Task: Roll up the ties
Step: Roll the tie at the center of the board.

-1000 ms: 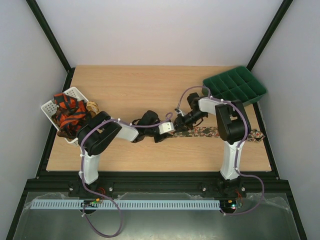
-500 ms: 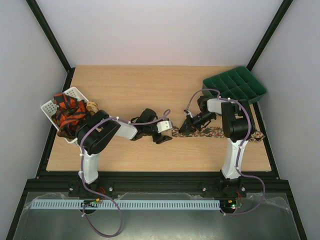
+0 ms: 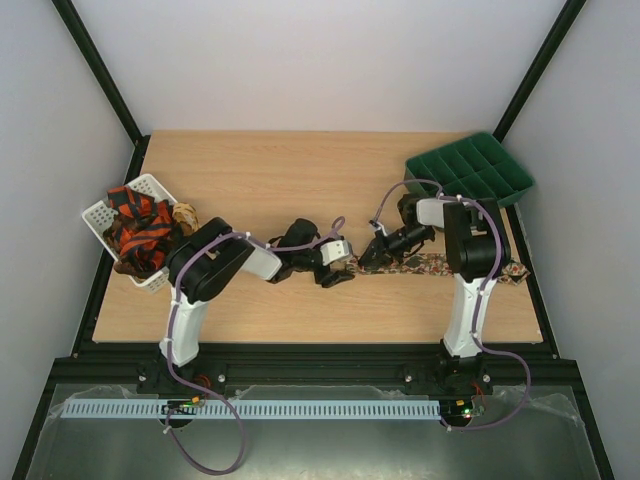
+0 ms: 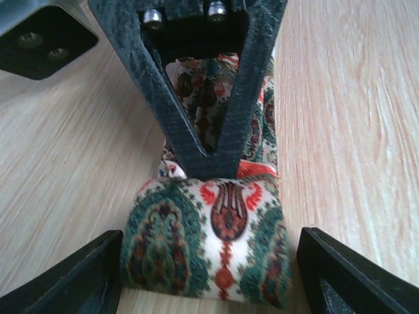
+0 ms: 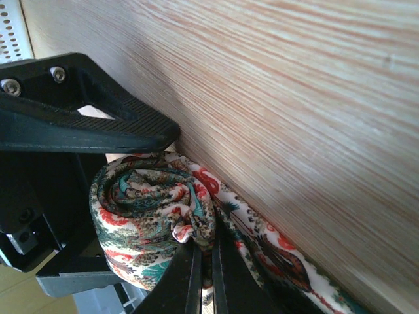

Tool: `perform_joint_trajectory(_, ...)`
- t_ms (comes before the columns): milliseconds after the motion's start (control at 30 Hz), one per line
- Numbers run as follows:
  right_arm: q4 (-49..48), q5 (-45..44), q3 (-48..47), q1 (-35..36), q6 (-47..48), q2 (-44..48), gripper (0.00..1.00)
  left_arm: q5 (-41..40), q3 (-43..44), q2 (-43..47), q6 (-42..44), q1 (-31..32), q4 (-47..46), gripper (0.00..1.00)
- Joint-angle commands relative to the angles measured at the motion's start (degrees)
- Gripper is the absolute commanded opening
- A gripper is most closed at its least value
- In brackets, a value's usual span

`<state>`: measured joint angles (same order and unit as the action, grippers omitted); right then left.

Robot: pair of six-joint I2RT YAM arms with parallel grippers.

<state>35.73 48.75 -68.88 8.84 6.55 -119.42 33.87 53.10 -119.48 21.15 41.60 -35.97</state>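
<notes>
Rolling is barely begun: the paisley tie (image 4: 209, 248) has one end coiled, well right of the basket (image 3: 97, 212), pinched by the right tool (image 5: 204, 268), the left tool (image 3: 338, 266) spread around it. Most of it lies flat; other ties (image 3: 140, 232) wait in the basket.

Robot lab: white-walled enclosure (image 3: 300, 60) around wooden table (image 3: 280, 170).
</notes>
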Motion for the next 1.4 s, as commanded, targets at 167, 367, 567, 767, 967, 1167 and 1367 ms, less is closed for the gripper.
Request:
perform_joint_trajectory(167, 1.77, -9.09, -1.96, 4.73, 6.09, -8.03, 0.01, 3.47, -1.41, -1.24, 3.22, -1.21, 0.60, 0.66)
perform_joint_trajectory(367, 3.07, -7.60, -4.79, 6.22, 5.55, -8.03, 0.08, 1.00, -5.40, 2.34, 4.37, -0.56, 3.57, 0.39)
perform_joint_trajectory(567, 6.22, -5.84, -4.59, 5.13, 3.06, -0.54, 0.33, -5.27, -6.97, 4.29, 3.51, 0.00, 8.56, 0.38)
perform_joint_trajectory(767, 7.59, 2.26, -2.98, 6.36, -1.21, 5.14, 0.44, -7.82, -5.54, 3.98, 3.02, 0.71, 11.63, 0.43)
perform_joint_trajectory(967, 3.38, 1.53, -1.16, 8.83, -4.48, 3.10, 0.44, -7.80, -5.13, 3.64, 3.24, 0.84, 12.50, 0.43)
perform_joint_trajectory(1167, -0.29, -2.96, -1.85, 9.18, -5.70, -0.12, 0.33, -7.89, -5.03, 3.73, 3.87, 0.85, 13.58, 0.43)
perform_joint_trajectory(1367, 1.25, -5.40, -0.34, 7.69, -3.56, -0.74, 0.02, -7.63, -4.41, 3.73, 4.42, 0.85, 14.87, 0.46)
